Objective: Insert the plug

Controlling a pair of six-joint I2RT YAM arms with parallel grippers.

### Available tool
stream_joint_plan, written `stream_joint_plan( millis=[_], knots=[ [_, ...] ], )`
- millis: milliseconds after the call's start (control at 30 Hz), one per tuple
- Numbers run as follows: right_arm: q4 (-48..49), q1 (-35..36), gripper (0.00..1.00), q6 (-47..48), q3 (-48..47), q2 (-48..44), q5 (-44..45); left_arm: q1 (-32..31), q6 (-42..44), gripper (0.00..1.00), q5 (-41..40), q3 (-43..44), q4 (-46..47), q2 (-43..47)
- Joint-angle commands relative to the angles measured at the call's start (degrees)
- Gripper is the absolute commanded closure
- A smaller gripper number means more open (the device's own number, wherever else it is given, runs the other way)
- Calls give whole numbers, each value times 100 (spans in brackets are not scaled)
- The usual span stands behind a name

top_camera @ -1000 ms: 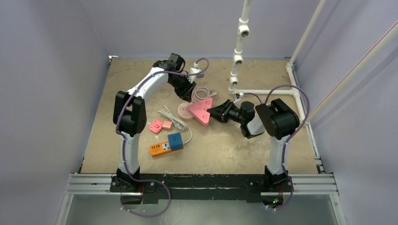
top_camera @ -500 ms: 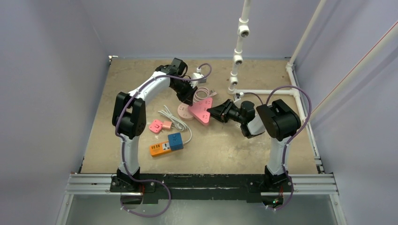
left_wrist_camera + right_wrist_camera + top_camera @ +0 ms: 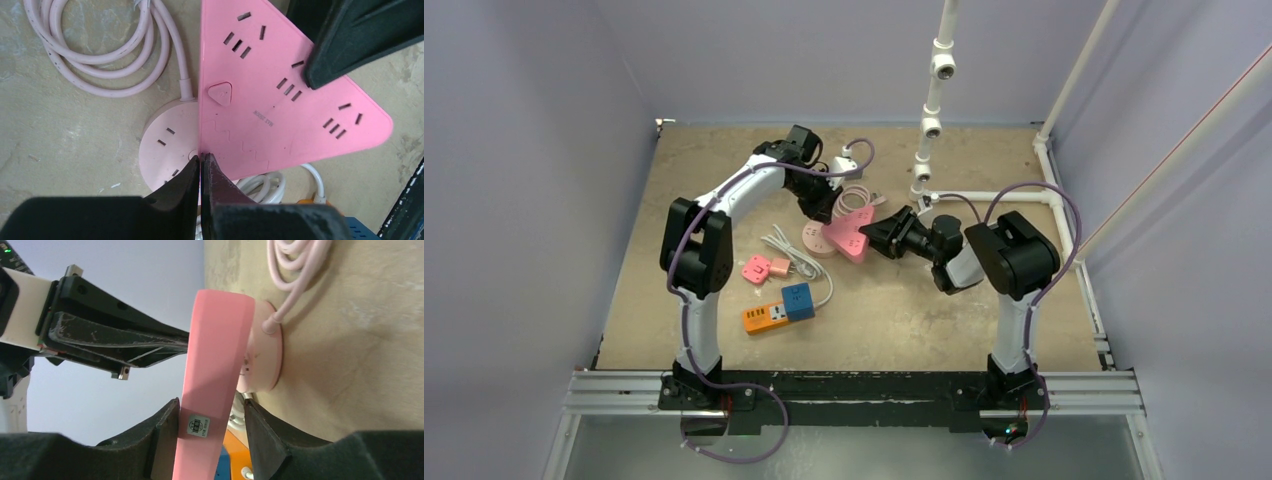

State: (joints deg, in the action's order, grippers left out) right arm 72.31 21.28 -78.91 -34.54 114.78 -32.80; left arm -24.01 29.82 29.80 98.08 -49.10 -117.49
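Note:
A pink triangular power strip [image 3: 852, 237] leans tilted with one edge on a pale pink round socket [image 3: 816, 238]; the same strip [image 3: 270, 90] and round socket [image 3: 167, 145] fill the left wrist view. My left gripper [image 3: 201, 159] is shut, its tips at the strip's edge above the round socket. My right gripper [image 3: 211, 401] is open and straddles the middle of one side of the strip [image 3: 215, 365]: one finger [image 3: 167, 440] touches it, the other stands apart. The plug is hidden.
A coiled pink cord [image 3: 854, 197] runs from the round socket. An orange strip [image 3: 764, 317], a blue cube [image 3: 798, 300], small pink adapters [image 3: 764, 268] and a white cord [image 3: 796, 255] lie at front left. A white pipe frame [image 3: 929, 120] stands behind.
My left gripper came down to the strip's edge and closed. My right gripper shifted slightly left with the strip and its jaws widened.

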Motion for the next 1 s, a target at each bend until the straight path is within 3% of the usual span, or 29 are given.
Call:
stream_joint_plan(
  millis=[0,533,800,967],
  knots=[
    [365,180,48,-108,-187,199,72,-34,232,97,-440,-282,-357,-173],
    [461,241,45,-300,33,157,-120,-38,226,99,-454,-281,-207,-105],
    [505,228,39,-319,202,77,-148,-34,279,99,-599,-330,-125,-38],
    [187,241,44,-216,-20,-44,123,-34,237,99,-586,-295,-119,-27]
  ],
)
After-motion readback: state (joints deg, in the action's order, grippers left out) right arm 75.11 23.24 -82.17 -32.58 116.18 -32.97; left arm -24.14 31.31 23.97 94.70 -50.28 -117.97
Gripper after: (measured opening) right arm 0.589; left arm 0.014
